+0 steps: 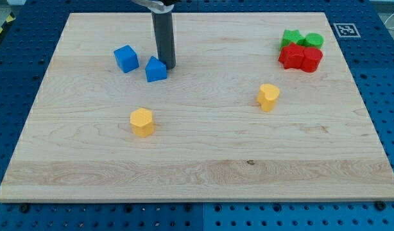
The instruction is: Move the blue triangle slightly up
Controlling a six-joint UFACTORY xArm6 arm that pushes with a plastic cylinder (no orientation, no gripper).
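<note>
The blue triangle (156, 69) lies on the wooden board (197, 154) in the upper left part of the view. My tip (167, 66) stands just to the triangle's right, touching or nearly touching its upper right side. A blue cube (126, 58) sits a little to the left of the triangle, apart from it.
A yellow hexagon block (142, 122) lies below the triangle. A yellow heart-like block (268, 96) lies right of centre. At the upper right, two green blocks (301, 39) and two red blocks (300, 57) are clustered together.
</note>
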